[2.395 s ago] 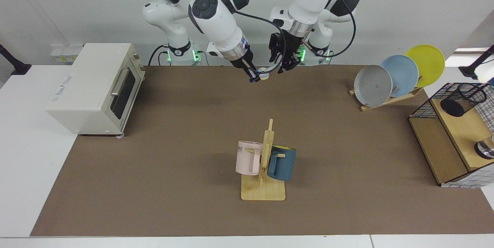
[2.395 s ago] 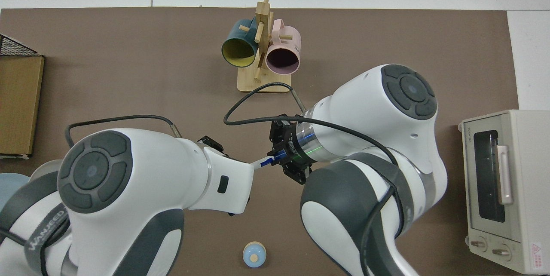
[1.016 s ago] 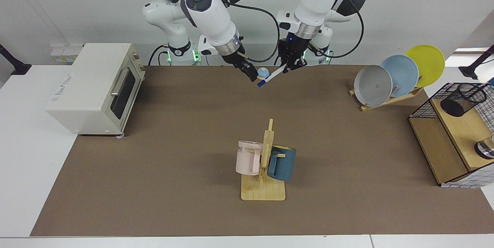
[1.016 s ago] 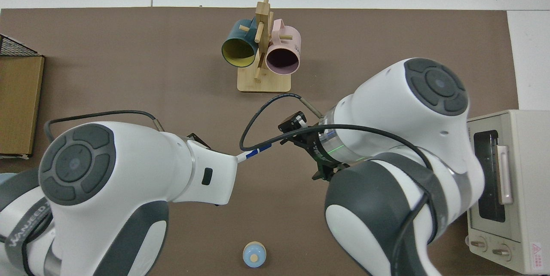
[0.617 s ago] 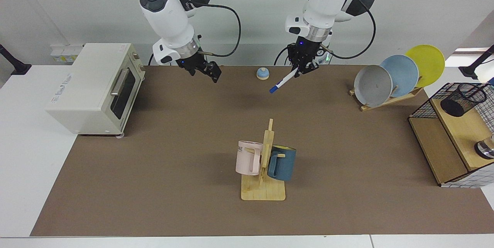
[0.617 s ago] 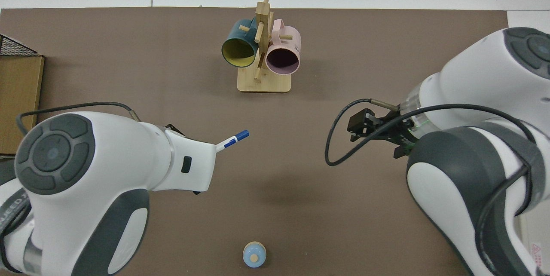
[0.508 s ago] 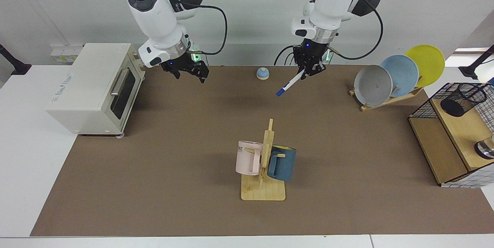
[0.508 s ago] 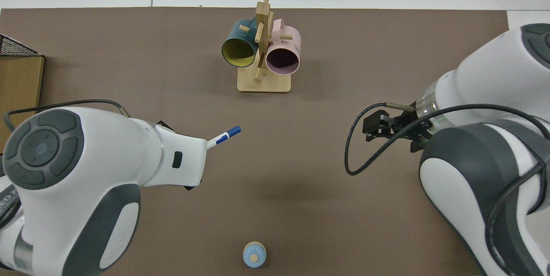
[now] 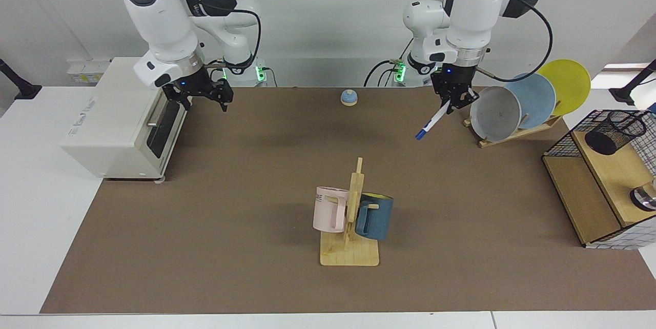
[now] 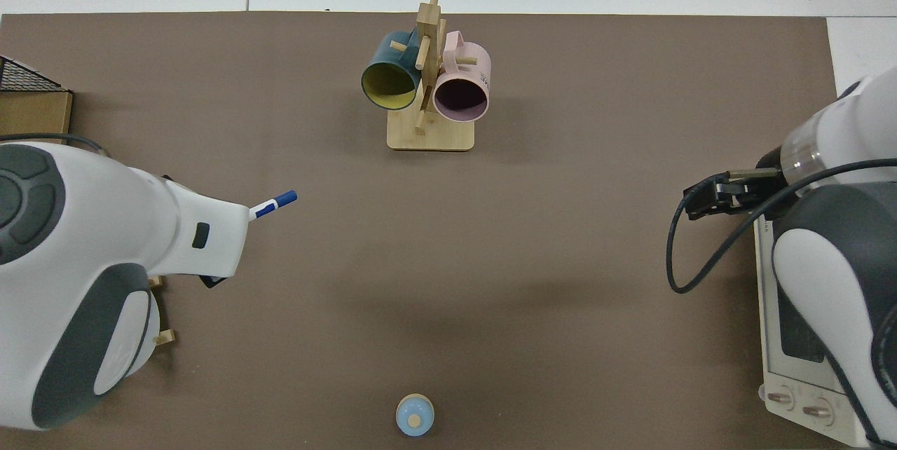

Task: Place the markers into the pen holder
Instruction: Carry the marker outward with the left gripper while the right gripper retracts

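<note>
Left gripper (image 9: 453,97) grasps the marker (image 9: 432,122) cap-down, ready to carry to the distant pen holder (image 9: 614,132); right gripper (image 9: 202,94) waits empty, released.

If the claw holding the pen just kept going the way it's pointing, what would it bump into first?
Probably just the brown table mat. The left claw points down and toward the middle, its marker leading; nothing else seems to lie in that line, though depth is uncertain.

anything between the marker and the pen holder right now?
Yes. In the facing view the left tool holds the marker beside the grey plate of the plate rack, which stands between it and the pen holder on the wire shelf. The right tool waits open by the toaster oven.
</note>
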